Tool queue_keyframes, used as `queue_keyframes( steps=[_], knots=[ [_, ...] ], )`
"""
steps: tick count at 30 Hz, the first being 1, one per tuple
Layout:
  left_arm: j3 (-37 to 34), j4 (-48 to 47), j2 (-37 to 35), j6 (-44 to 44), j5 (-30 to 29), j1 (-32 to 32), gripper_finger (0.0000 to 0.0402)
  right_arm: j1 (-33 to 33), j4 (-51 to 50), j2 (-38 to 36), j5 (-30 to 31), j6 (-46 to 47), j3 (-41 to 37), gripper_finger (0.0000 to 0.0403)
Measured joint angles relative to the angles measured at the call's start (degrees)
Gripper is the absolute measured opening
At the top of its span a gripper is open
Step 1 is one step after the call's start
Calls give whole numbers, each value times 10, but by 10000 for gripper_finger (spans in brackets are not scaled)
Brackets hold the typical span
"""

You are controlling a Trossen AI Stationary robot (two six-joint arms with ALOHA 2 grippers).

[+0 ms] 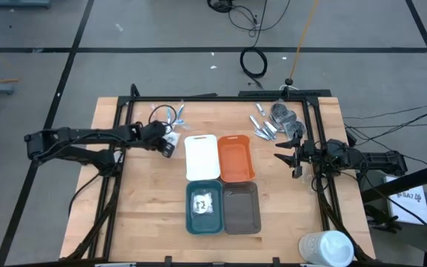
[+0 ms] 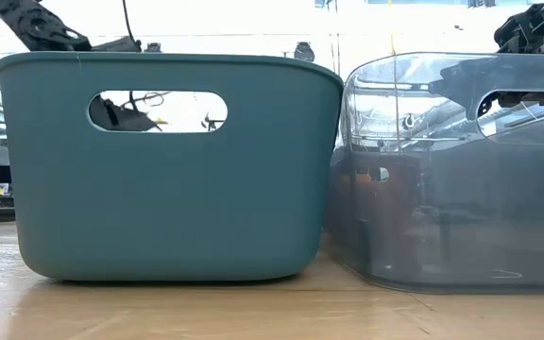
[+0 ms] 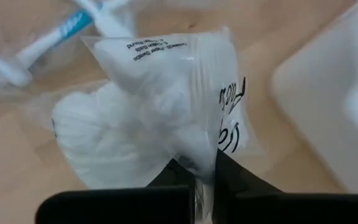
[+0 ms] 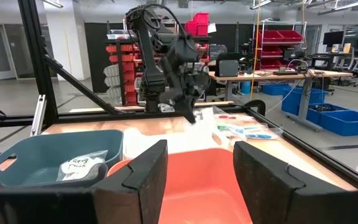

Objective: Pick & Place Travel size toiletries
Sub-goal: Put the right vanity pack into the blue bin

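My left gripper (image 1: 169, 145) is at the table's far left, just left of the white tray (image 1: 202, 157), shut on a white plastic sachet (image 3: 166, 99) with black print. Slim blue clear-wrapped sticks (image 3: 61, 31) lie on the wood beyond it, also seen as sticks (image 1: 170, 113) in the high view. Another sachet (image 1: 204, 202) lies in the teal tray (image 1: 193, 222). Silver pieces (image 1: 264, 127) and dark grey roundish pieces (image 1: 284, 115) lie at the far right. My right gripper (image 4: 194, 168) waits open to the right of the orange tray (image 1: 236, 157), holding nothing. My left gripper pinches the sachet's clear plastic near one edge (image 3: 205, 163) between its two fingers. The fingers slant down from the table's left side. The sachet's filled white part bulges out beyond the fingertips. Whether it is clear of the table, I cannot tell.
Four trays stand together mid-table: white and orange at the far side, teal and grey (image 1: 242, 209) nearer. A big white cup (image 1: 328, 248) lies at the near right corner. A black frame (image 1: 124, 111) runs along the table's edges. In the low view the teal tray wall (image 2: 159, 189) and grey tray wall (image 2: 451, 189) block the table behind.
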Motion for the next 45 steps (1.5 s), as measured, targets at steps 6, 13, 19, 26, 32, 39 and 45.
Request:
queue_keyframes(
  steps=[6, 13, 19, 26, 32, 39, 45],
  knots=[
    [0, 0, -87, 0, 9, -14, 4, 0, 0, 0, 0, 0, 0, 172],
    [0, -70, -143, -10, 15, -36, 27, 0, 0, 0, 0, 0, 0, 175],
    [0, -136, -115, -33, 11, -39, 68, 0, 0, 0, 0, 0, 0, 172],
    [0, -118, -67, -30, 11, -39, 157, 0, 0, 0, 0, 0, 0, 175],
    [0, -100, -32, -22, 10, -39, 223, 0, 0, 0, 0, 0, 0, 172],
    [0, -83, 12, -10, 19, -39, 250, 0, 0, 0, 0, 0, 0, 175],
    [0, -39, 17, 3, 53, -39, 236, 0, 0, 0, 0, 0, 0, 172]
  ],
)
